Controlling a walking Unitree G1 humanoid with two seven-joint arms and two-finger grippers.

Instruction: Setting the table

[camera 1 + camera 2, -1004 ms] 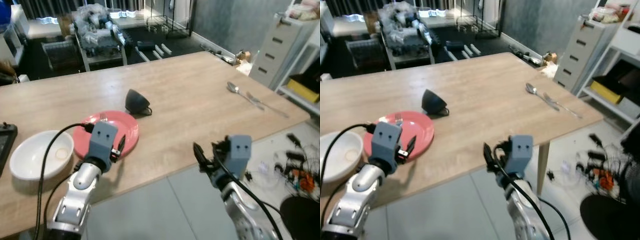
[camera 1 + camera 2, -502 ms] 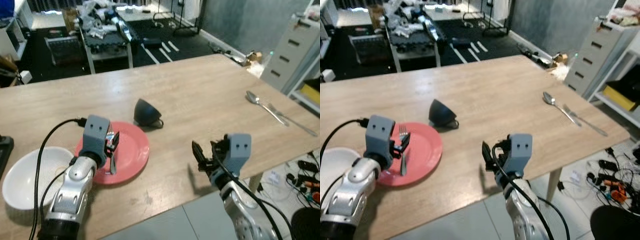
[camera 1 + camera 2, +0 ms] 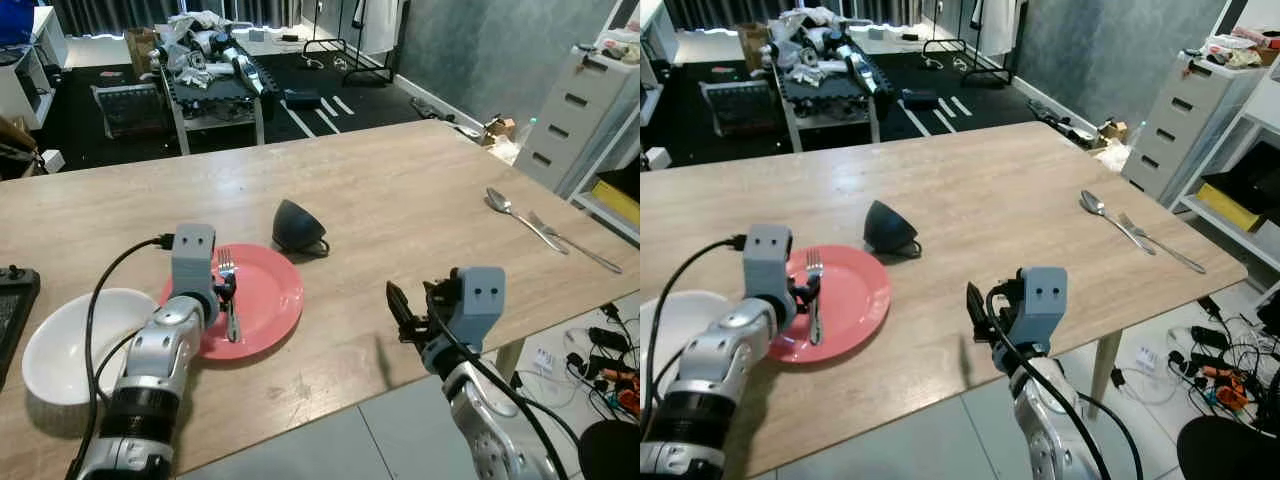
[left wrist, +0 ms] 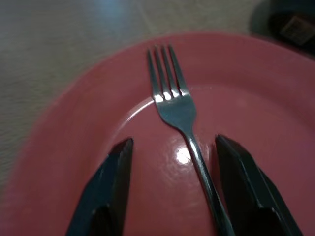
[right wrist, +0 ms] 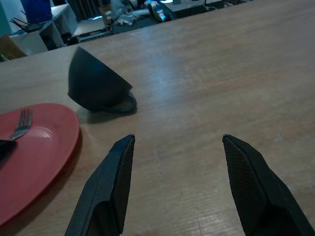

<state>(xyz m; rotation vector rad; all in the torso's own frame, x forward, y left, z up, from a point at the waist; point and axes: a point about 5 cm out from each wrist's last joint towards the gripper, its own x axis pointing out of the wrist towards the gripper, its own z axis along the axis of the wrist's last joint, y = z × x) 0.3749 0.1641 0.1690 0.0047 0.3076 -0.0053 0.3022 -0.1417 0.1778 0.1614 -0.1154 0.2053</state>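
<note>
- Since a second ago my head camera has come up over the table, and my left gripper (image 4: 170, 191) has advanced over the pink plate (image 3: 275, 300); half a second ago the fork already lay on the plate, and it still lies there.
- My left gripper's fingers stand apart on either side of the fork's handle, with a gap on each side, so I read it as released, not gripped.
- My right gripper (image 3: 405, 318) hovers at the near table edge, fingers spread wide and holding nothing, pointed toward the dark cup (image 5: 96, 86).
- Progress, as I judge it: early. One fork sits on the plate, though a proper setting would want it beside the plate. The white bowl (image 3: 60, 335) rests just beside the plate on my left.
- The dark cup lies tipped on its side just beyond the plate and needs righting.
- A spoon (image 3: 510, 210) and a second fork (image 3: 570, 243) lie side by side near the far right edge of the table (image 3: 400, 200), well apart from the plate; I'd guess they are yet to be brought over.
- Materials: the plate is glossy, round, shallow, with a raised rim; the fork is polished metal with four tines; the cup is matte, rounded, with a loop handle; the bowl is smooth white; the table is pale wood grain.
</note>
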